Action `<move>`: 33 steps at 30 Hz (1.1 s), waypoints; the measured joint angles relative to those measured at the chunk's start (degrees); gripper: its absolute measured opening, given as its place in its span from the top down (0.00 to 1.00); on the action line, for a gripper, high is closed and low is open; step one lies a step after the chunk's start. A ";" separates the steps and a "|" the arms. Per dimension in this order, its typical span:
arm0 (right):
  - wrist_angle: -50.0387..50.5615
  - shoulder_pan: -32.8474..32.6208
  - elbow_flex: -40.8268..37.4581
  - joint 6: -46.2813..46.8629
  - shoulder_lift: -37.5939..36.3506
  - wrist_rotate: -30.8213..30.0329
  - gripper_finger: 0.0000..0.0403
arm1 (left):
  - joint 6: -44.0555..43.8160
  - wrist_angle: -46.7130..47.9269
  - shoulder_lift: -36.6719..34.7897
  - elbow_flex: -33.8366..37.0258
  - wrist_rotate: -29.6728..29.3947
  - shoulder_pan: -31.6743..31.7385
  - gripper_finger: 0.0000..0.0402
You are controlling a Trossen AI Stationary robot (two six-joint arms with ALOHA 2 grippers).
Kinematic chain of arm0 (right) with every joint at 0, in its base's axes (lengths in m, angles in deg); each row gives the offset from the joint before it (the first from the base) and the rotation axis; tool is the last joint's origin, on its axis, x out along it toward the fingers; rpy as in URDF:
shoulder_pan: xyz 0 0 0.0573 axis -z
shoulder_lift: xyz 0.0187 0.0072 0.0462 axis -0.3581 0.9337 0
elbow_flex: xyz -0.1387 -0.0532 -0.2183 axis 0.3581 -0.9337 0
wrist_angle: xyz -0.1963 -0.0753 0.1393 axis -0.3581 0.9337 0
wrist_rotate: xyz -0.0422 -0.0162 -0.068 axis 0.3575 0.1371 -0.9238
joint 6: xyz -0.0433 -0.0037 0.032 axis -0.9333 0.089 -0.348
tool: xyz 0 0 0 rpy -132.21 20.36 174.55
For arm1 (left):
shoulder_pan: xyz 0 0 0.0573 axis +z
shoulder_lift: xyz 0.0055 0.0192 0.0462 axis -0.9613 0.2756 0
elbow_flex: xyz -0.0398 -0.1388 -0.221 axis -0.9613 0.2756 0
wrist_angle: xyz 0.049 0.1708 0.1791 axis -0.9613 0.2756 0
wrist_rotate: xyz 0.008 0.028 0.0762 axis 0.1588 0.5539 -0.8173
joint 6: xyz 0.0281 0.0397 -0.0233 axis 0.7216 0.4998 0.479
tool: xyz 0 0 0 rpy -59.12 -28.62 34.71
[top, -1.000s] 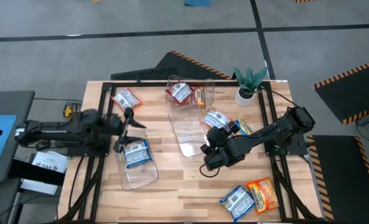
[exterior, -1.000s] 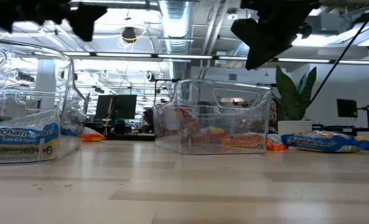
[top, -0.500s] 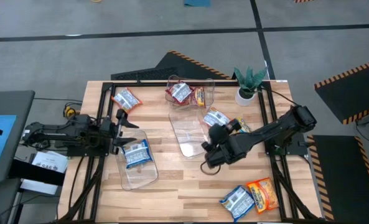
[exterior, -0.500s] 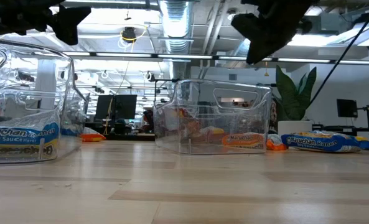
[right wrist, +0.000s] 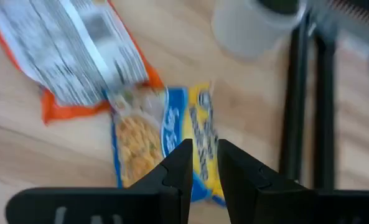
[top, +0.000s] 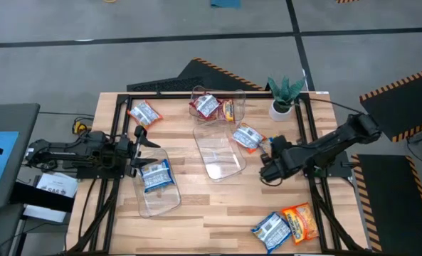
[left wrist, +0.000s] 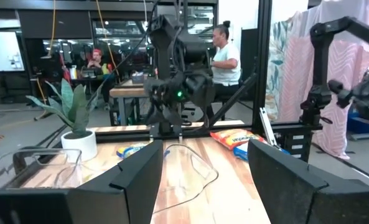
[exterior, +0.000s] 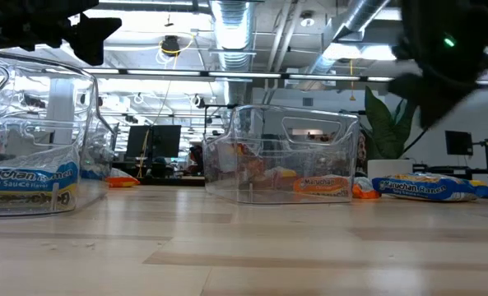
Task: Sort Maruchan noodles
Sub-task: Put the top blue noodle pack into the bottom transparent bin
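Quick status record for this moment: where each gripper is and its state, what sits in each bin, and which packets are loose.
left gripper: open, at table's left edge beside left bin
right gripper: narrow gap between fingers, empty, above blue-yellow packet
left bin: one blue packet
middle bin: empty
back bin: red packet, orange packet
loose packets: one back left, two by middle bin, two front right
plant: back right
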 joint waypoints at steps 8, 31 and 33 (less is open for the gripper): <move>-20.80 1.08 -10.33 -4.58 -7.57 2.62 0.71 | 1.03 -0.37 0.00 -0.02 -0.08 0.04 0.44; -25.13 10.66 -4.51 -27.01 9.52 14.42 0.34 | 1.02 0.25 0.00 -0.04 -0.21 0.04 0.44; -24.07 10.86 -4.32 -26.76 11.94 14.18 0.34 | 0.89 0.27 0.00 -0.04 -0.21 0.04 0.44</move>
